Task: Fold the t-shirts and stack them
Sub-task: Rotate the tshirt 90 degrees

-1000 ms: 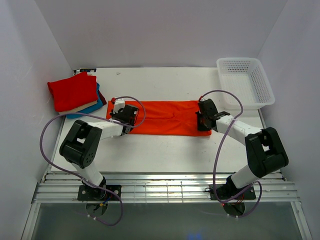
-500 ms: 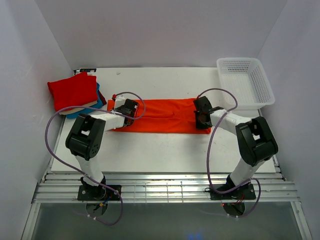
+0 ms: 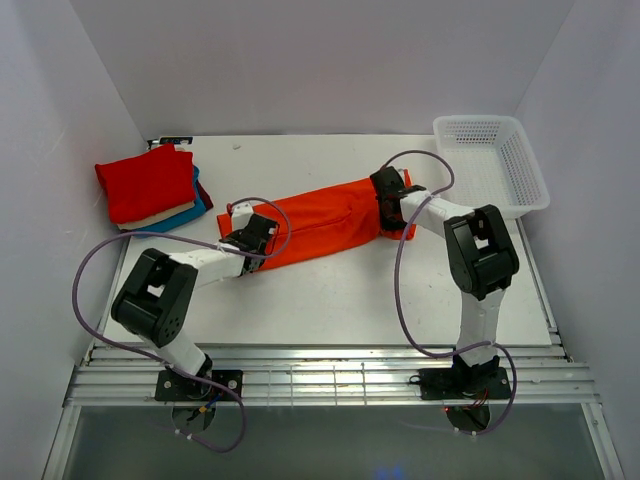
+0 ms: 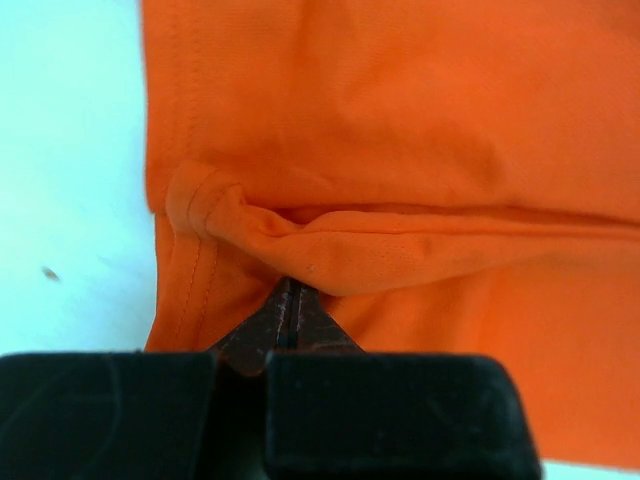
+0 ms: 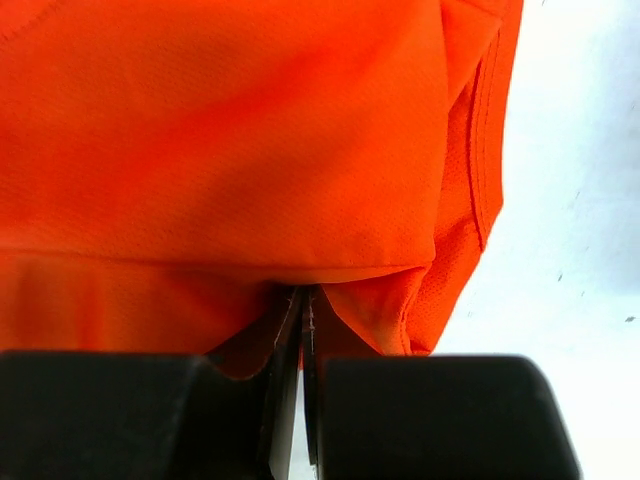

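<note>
The left gripper has its jaws pinched together on a ridge of orange cloth, with the hem bunched just above the tips. The right gripper is likewise clamped on a fold beside the hemmed edge. Both bites look secure from the wrist views.

The orange t-shirt lies mid-table, folded into a long narrow band with one end at each gripper. In the overhead view its long axis runs diagonally, from lower left at the left gripper up and right to the right gripper, pointing toward the basket. The folded stack, red on top, sits upper left, well apart.

My read is that I have the band by both ends, ready for the next fold. I'd move both ends at a matched pace and hold light tension so the middle neither sags nor twists. I'd square the band to the table edge before bringing end over end.
</note>
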`<state>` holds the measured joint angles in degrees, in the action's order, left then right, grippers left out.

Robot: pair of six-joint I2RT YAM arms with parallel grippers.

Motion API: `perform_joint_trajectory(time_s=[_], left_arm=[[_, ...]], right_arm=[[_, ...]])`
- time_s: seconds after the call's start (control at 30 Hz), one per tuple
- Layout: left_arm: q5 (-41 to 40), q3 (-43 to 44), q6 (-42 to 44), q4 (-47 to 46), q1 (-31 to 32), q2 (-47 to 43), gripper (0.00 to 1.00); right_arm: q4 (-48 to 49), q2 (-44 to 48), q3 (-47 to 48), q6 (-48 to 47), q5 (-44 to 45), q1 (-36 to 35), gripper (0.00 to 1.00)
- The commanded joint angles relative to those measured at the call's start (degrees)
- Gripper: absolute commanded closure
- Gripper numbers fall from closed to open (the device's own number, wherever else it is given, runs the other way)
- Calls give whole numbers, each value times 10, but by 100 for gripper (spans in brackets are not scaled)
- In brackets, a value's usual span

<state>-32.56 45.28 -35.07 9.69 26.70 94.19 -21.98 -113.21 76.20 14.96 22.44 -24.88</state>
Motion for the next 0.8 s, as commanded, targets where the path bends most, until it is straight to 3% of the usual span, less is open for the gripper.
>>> perform_joint_trajectory(time_s=[0.0, 0.33, 0.53, 0.77], left_arm=[[99, -37, -67, 100, 51, -1, 100], [79, -64, -175, 184, 151, -45, 100], [96, -129, -257, 212, 233, -91, 100], [119, -139, -330, 223, 349, -109, 100]], right_arm=[[-46, -53, 45, -14, 24, 1, 92], [-76, -77, 96, -41, 65, 25, 92], [-76, -72, 94, -56, 80, 40, 92], [-77, -111, 157, -75, 79, 51, 92]])
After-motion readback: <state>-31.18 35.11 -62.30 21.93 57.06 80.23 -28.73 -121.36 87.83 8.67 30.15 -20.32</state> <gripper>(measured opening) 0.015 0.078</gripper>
